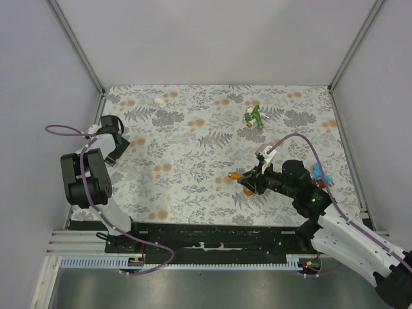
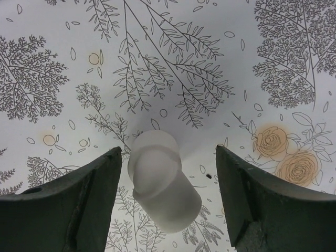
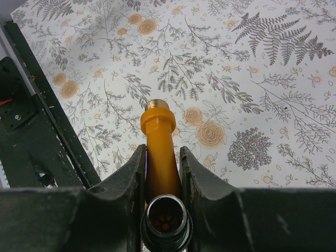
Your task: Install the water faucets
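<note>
Plainly, three faucets show: one orange, one green, one blue. The right gripper [image 3: 161, 151] is clamped on the orange faucet [image 3: 157, 123], both fingers pressed to its body and its threaded end pointing away, right of centre over the floral cloth [image 1: 193, 148]. The green faucet [image 1: 255, 116] lies alone toward the far edge. The blue faucet [image 1: 320, 172] is partly hidden behind the right arm [image 1: 341, 232]. The left gripper [image 2: 168, 151] has its jaws apart, with one white elbow [image 2: 160, 178] between them and a gap on each side. One white fitting [image 1: 159, 101] lies near the far edge; whether it is that same piece I cannot tell.
</note>
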### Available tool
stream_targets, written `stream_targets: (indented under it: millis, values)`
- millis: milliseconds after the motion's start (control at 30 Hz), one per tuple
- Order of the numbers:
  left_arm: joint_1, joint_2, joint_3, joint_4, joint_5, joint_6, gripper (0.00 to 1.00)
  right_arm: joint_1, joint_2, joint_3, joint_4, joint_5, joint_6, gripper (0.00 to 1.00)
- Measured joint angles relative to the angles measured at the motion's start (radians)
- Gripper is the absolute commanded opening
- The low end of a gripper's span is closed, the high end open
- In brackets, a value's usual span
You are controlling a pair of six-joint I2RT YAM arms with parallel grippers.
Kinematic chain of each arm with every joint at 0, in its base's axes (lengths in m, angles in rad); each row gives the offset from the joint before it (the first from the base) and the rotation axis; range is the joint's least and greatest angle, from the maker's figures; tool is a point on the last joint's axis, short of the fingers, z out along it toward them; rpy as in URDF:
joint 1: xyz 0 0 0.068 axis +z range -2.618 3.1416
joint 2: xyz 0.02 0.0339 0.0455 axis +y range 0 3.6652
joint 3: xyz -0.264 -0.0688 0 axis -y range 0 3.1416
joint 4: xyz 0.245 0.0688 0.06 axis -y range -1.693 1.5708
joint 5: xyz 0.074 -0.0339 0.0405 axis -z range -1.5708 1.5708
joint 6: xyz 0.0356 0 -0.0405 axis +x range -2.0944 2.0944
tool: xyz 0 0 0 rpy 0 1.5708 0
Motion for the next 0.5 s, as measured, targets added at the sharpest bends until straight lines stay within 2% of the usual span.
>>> stream_targets:
  millis: [233,500]
  values:
    - [0.0,0.028,0.003,-0.005,0.012,-0.007,0.64,0.0,0.0,0.0,0.0,0.005,-0.003,0.0]
    - [0.0,0.028,0.004,0.0,0.031,0.04,0.44,0.0,0.001,0.0,0.0,0.006,-0.005,0.0]
